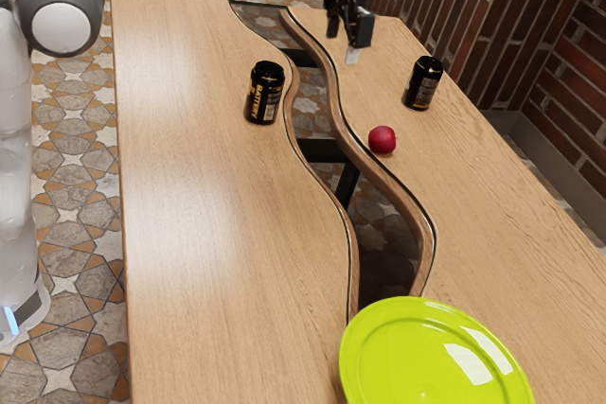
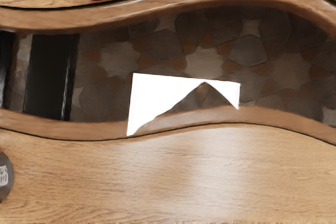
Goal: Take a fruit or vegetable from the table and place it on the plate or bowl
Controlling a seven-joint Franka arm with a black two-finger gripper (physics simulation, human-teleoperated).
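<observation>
Holds the pincer (image 1: 348, 41) spread and empty, above the desk (image 1: 492, 224) beside its wavy gap. Finds 1 dark can (image 1: 422, 82) near the pincer, the red fruit (image 1: 383, 139) a little farther off, lying untouched on the wood, and a 2nd can (image 1: 264, 92) across the gap. Shows the green plate (image 1: 426, 357) well apart from the pincer, bare. Leaves, by the look of it, the whole job to do: reaching, gripping, lifting, carrying, setting down.

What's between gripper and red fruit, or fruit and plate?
No object visible. Bare wood lies between gripper and red fruit; the nearer black can stands aside, toward the exterior view's right. Bare wood again, and a bend of the wavy gap, from fruit to green plate.
</observation>
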